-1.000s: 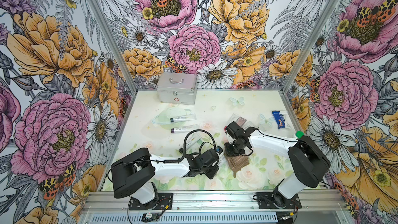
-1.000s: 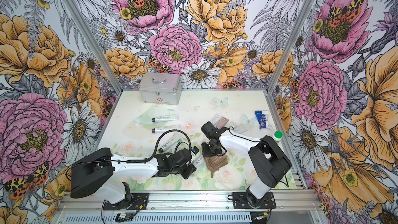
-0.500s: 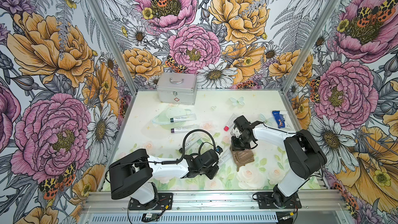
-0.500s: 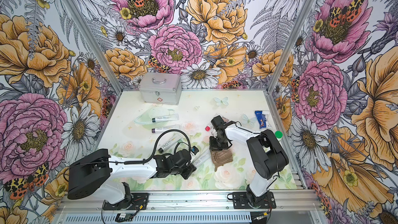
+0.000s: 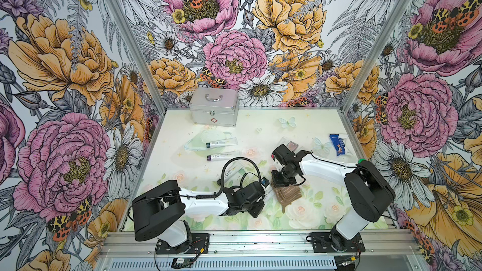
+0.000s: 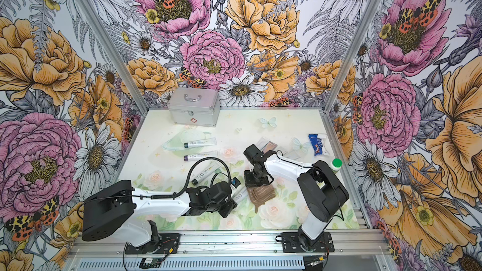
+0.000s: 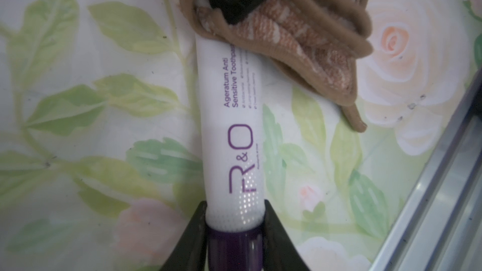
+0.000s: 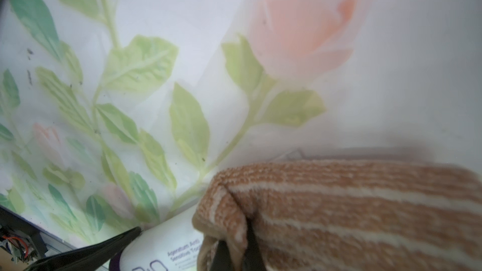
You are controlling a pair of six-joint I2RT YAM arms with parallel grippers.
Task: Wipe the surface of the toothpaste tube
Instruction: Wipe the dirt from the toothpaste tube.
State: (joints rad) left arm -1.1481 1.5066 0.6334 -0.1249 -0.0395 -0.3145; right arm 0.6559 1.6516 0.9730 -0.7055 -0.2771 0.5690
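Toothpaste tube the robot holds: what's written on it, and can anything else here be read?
"R&O": toothpaste tube, large purple letters.
"Ageratum Anti Sensitive Toothpa…": same tube, end hidden under the cloth.
Smaller lines beside it: too blurred.
Red cross sign: front of the silver case.
Print on the blue packet: too small.

Two high eyes over the booth, one close lens on each wrist.
Both top views look steeply down and forward from above the front rail [image 5: 260,241] across the whole table [image 5: 307,116]. The left wrist camera looks close along the toothpaste tube [image 7: 229,126]; the right wrist camera sits even nearer, behind the cloth [image 8: 339,204]. Both share tube and cloth.
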